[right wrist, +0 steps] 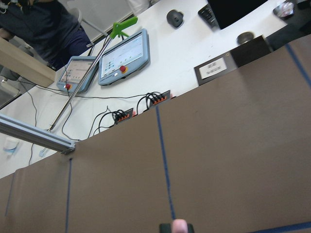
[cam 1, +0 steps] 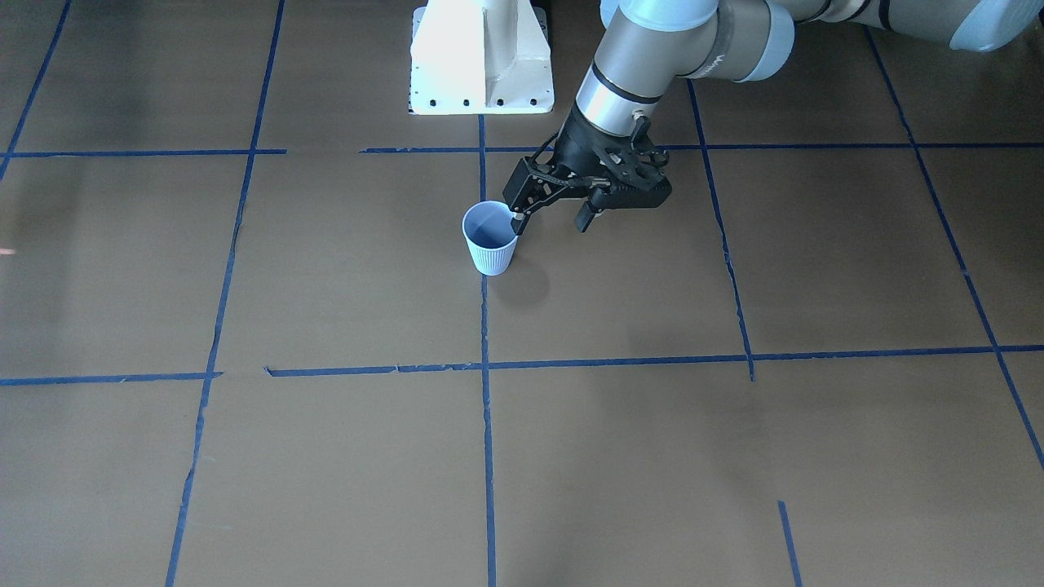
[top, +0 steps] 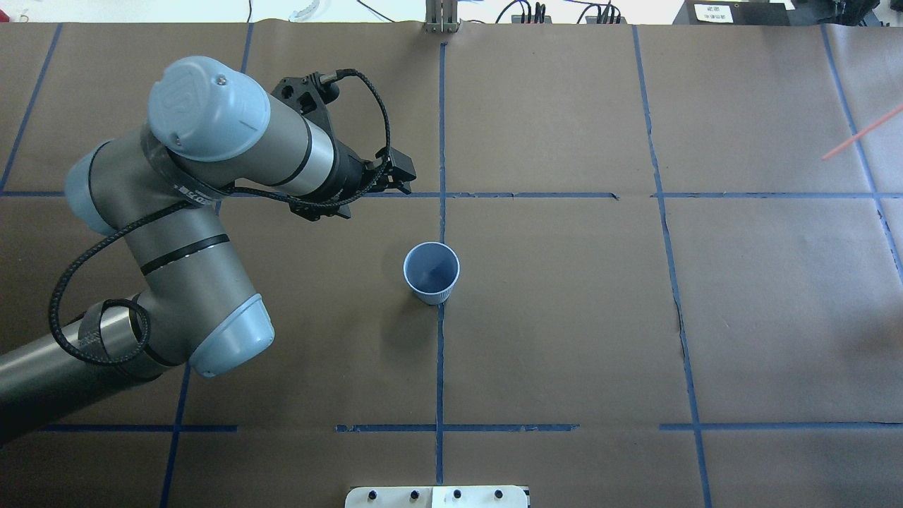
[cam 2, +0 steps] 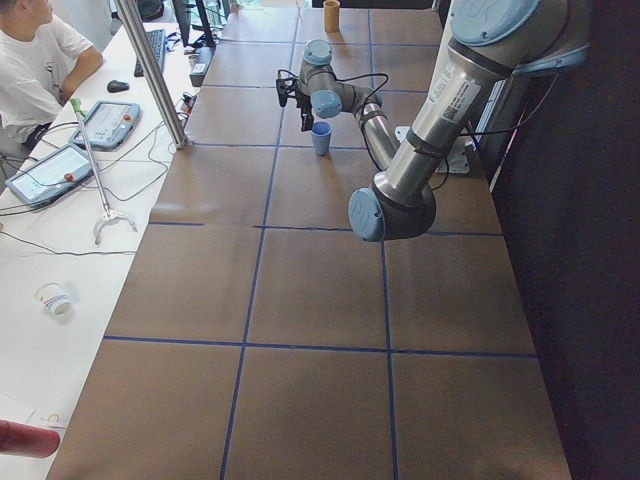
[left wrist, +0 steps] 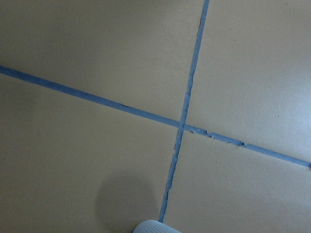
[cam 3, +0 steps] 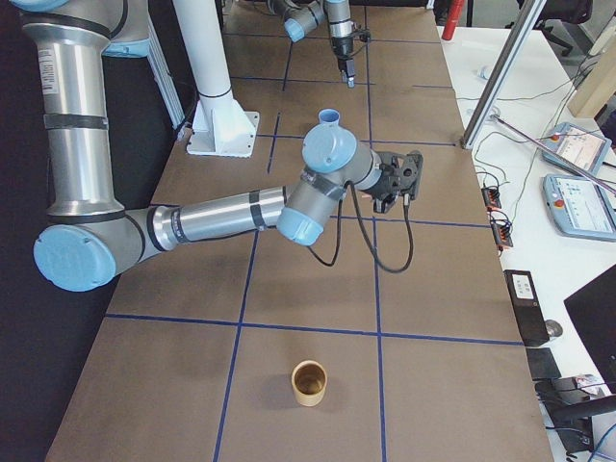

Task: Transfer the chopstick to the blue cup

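Note:
The blue cup (cam 1: pixel 490 240) stands upright and empty near the table's middle, on a tape line; it also shows in the overhead view (top: pixel 431 271). My left gripper (cam 1: pixel 553 218) is open and empty, hanging just beside the cup's rim on the robot's left side. The left wrist view shows only the base end of the cup's side. The pale pink chopstick (top: pixel 861 132) pokes in aloft from the overhead view's right edge. My right gripper (cam 3: pixel 402 178) is outside the overhead view. The right wrist view shows the stick's end (right wrist: pixel 179 225) held between its jaws.
A brown cup (cam 3: pixel 309 382) stands at the table's right end. The white robot pedestal (cam 1: pixel 481 57) sits at the near edge behind the blue cup. A side table with tablets (cam 3: pixel 577 207), cables and a metal pole (cam 2: pixel 150 70) runs along the far side, with an operator (cam 2: pixel 35 60).

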### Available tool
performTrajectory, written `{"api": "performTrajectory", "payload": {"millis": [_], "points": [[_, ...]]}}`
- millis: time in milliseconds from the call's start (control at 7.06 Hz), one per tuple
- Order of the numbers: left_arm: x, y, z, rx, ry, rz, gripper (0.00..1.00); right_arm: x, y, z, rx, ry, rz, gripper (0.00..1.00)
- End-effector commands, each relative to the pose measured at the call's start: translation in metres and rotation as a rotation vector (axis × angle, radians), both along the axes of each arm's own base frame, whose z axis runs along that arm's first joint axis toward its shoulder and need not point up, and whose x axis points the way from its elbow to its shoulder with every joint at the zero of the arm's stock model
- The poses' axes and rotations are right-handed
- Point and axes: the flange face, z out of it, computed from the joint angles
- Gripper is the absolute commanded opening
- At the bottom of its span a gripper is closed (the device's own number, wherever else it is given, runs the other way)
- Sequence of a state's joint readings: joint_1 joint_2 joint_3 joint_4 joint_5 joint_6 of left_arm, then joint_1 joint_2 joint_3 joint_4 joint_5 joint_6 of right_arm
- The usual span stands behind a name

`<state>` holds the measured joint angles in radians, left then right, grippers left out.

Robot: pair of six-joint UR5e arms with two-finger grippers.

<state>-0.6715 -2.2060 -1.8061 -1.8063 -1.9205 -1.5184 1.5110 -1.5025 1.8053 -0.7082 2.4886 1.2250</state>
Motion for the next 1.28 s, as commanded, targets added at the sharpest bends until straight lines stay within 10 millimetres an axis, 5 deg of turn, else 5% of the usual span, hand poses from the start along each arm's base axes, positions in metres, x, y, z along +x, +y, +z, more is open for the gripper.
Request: {"api": "performTrajectory", "payload": {"millis": [0, 425, 567, 850, 1133], "points": [[-0.024, -0.024, 0.005, 0.027, -0.007, -0.041, 0.99, -0.153, -0.016, -0.099, 0.005, -0.110, -0.144, 0.00], [-0.031, -0.033, 0.022, 0.045, -0.040, -0.040, 0.99, -0.333, 0.011, -0.197, 0.099, -0.138, -0.107, 0.01], [-0.032, -0.036, 0.024, 0.042, -0.042, -0.044, 0.99, -0.371, 0.042, -0.224, 0.095, -0.104, -0.088, 0.00], [-0.027, -0.043, 0.030, 0.058, -0.023, -0.049, 0.99, -0.404, 0.069, -0.247, 0.117, 0.016, -0.124, 0.00], [-0.026, -0.045, 0.034, 0.056, -0.022, -0.050, 0.99, -0.444, 0.097, -0.239, 0.197, 0.100, -0.059, 0.00]]}}
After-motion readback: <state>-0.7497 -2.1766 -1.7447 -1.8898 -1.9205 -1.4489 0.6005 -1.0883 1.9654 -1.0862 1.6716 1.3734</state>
